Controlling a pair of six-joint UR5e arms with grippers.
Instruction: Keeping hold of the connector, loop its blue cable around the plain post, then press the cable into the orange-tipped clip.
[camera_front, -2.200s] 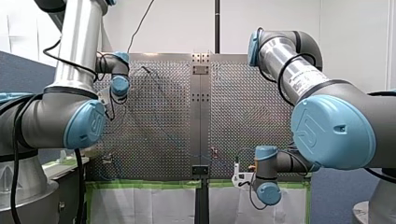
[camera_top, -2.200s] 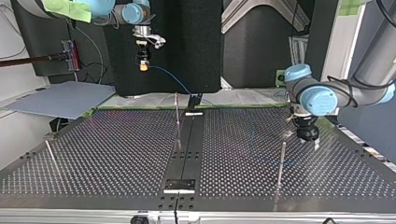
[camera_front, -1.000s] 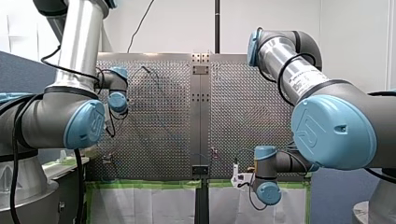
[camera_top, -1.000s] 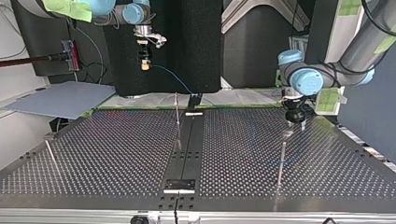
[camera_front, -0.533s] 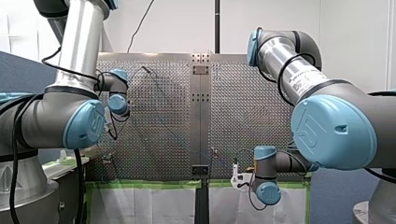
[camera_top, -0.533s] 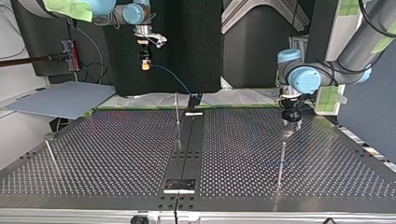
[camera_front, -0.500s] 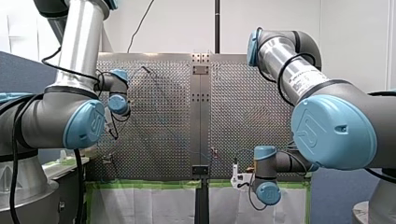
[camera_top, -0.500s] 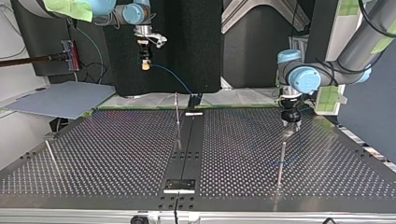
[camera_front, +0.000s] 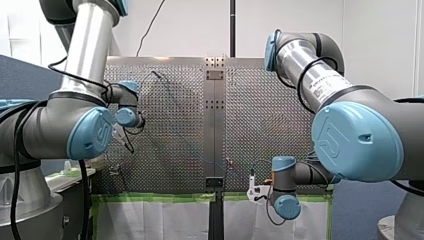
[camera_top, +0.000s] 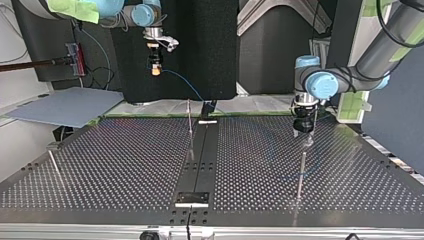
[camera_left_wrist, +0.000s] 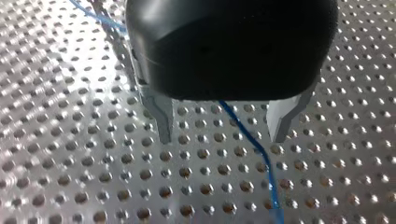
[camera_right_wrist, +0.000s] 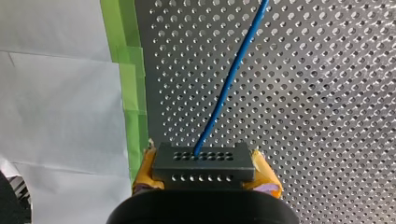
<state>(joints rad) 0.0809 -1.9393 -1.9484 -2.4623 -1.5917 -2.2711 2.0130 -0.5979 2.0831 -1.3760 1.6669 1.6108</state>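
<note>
So, my right claw (camera_right_wrist: 205, 179), yellow pads, is clamped on the dark perforated connector block (camera_right_wrist: 203, 161), near the green tape (camera_right_wrist: 130, 70) edging the perforated metal surface (camera_right_wrist: 303, 116). Its thin blue cable (camera_right_wrist: 229, 79) runs between the wide-apart metal fingers of my left claw (camera_left_wrist: 222, 135).

At the top view's left, far side, you'll see my right gripper (camera_top: 156, 72) hanging high, out past the table's (camera_top: 125, 160) far edge, yellowish at the tip. The blue cable (camera_top: 182, 84) leaves it & slopes down twd the middle of that edge, nr the centre post (camera_top: 190, 125). At the view's right, my left gripper (camera_top: 304, 129) sits low over the table, pointing down, just beyond the right post (camera_top: 300, 175). Cable shows only faintly on the table nr that post. Left post (camera_top: 54, 167) stands well apart.
</note>
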